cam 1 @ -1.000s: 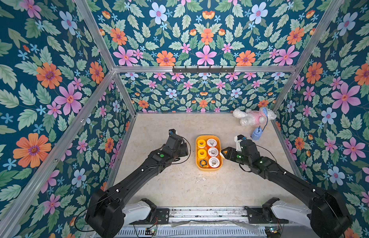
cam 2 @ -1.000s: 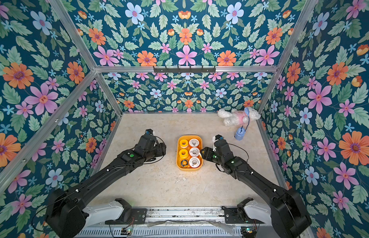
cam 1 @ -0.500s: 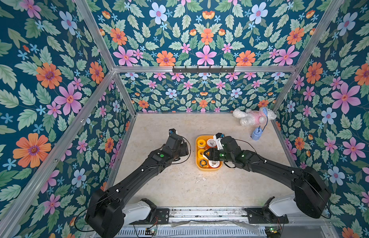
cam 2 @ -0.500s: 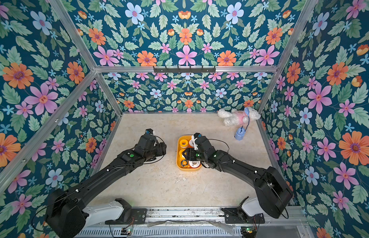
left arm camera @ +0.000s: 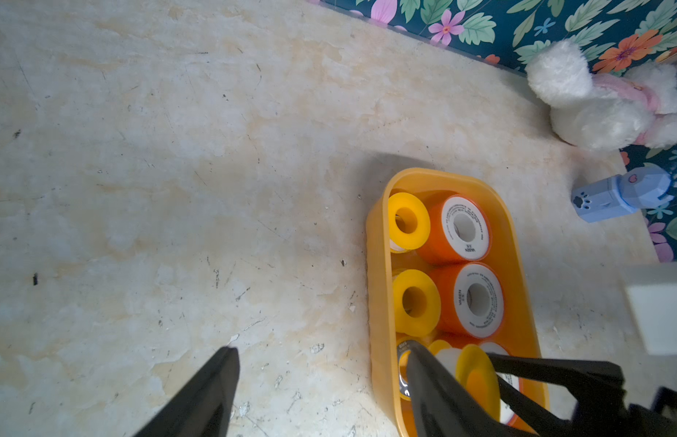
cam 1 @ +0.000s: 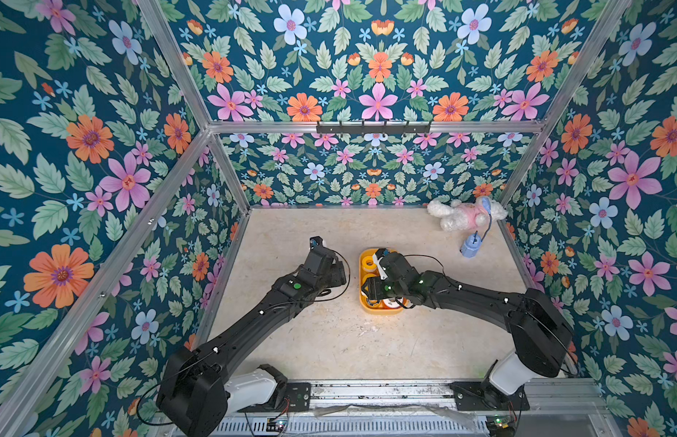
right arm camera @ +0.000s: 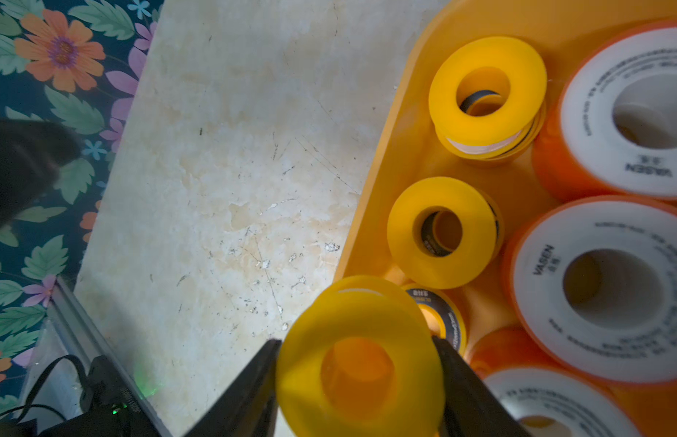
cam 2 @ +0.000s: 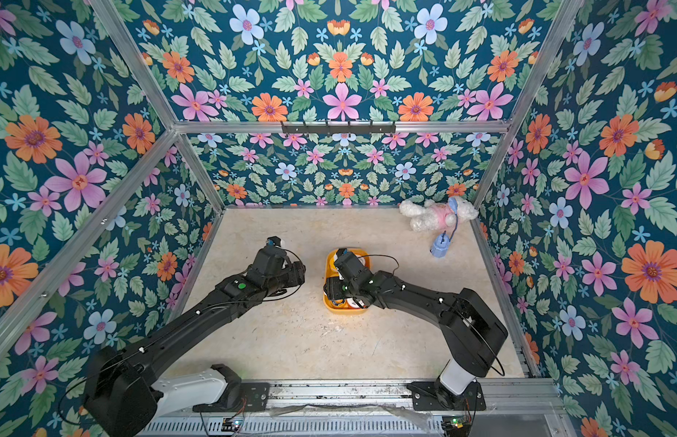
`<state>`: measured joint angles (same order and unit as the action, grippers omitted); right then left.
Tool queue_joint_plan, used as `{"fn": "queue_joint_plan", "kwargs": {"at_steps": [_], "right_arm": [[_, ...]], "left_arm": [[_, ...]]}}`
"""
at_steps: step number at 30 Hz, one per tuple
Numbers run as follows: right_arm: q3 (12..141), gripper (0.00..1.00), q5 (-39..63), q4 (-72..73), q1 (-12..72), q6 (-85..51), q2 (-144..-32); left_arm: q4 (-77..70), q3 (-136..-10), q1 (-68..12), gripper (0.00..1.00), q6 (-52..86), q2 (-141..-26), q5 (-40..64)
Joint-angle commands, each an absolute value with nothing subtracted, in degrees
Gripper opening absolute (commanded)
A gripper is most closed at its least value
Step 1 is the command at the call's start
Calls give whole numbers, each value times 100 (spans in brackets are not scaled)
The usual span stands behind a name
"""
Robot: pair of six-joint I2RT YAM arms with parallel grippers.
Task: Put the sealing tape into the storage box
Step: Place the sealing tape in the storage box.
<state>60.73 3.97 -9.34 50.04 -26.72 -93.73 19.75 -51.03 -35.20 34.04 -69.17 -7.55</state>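
The yellow storage box (cam 1: 361, 272) (cam 2: 344, 310) sits mid-table, with several spools of sealing tape lying flat in it: plain yellow ones (right arm camera: 486, 90) (right arm camera: 441, 232), white-faced orange ones (right arm camera: 609, 287) (left arm camera: 463, 229) and a black-faced one (right arm camera: 439, 314). My right gripper (right arm camera: 356, 342) is shut on a plain yellow spool (right arm camera: 359, 363), just above the box's near-left corner. This spool also shows in the left wrist view (left arm camera: 477, 378). My left gripper (left arm camera: 322, 348) stands open and empty over bare table, just left of the box. The arms hide the held spool in both top views.
A white and pink plush toy (cam 1: 465, 213) lies in the far right corner. A small blue object on a cord (cam 1: 470, 248) lies next to it. Floral walls close in three sides, and a metal rail (cam 1: 367, 389) runs along the front.
My right arm has swung left from the box's right side to over the box, carrying the yellow spool. The left arm has not moved.
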Motion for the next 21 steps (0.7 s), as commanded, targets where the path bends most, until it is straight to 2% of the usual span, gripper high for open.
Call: {"fn": "queue_joint_plan", "kwargs": {"at_steps": [1, 8, 14, 21], "right_arm": [[6112, 64, 93, -1157, 5053, -2576, -9417], [6115, 64, 1, -1279, 5157, -2541, -9440], [6177, 64, -112, -1403, 5207, -2540, -9767], [6187, 64, -175, -1451, 5238, -2553, -9777]], "left_arm": [[1946, -5089, -3516, 76, 3375, -6935, -748], [1629, -4981, -3516, 76, 3401, -7078, -345], [744, -4757, -3413, 75, 3656, -7396, 708], [-31, -4632, -3305, 65, 3852, -7970, 1605]]}}
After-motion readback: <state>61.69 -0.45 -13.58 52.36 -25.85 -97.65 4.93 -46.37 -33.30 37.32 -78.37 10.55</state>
